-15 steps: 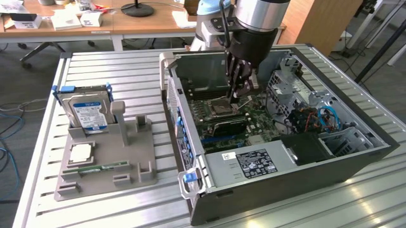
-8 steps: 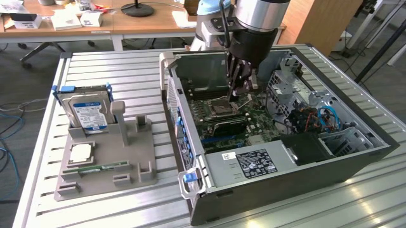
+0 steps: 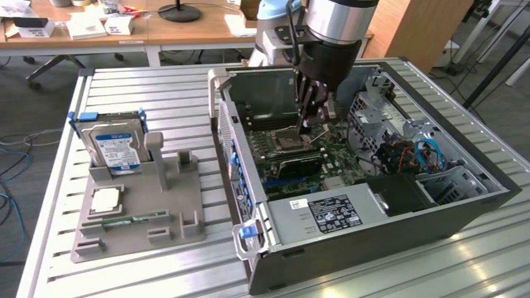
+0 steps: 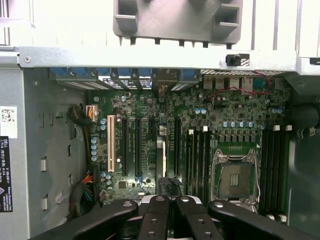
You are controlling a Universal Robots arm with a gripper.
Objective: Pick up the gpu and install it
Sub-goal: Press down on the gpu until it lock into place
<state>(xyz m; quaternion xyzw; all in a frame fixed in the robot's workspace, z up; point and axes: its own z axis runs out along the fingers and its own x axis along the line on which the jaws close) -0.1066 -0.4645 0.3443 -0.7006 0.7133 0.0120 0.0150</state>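
gpu: the dark gpu (image 3: pixel 300 165) stands on edge on the motherboard (image 3: pixel 336 155), centre of the exterior view, apparently in a slot; the wrist view shows it edge-on (image 4: pixel 160 157) between the long slots.
gripper: the gripper (image 3: pixel 308 131) reaches straight down into the open PC case (image 3: pixel 240 146), tips at the card's upper edge, jaws clenched together (image 4: pixel 168 202); they do not pinch the card; whether they rest on it, I cannot tell.
why so: upright suits a slot.
room: CPU socket (image 3: pixel 290 141) just beside, power supply (image 3: pixel 327 211) near, blue cables (image 3: pixel 426 155) toward the exterior view's right.
outside: the hard drive (image 3: pixel 112 146) stays on the grey holder (image 3: pixel 141 205), exterior view's left.
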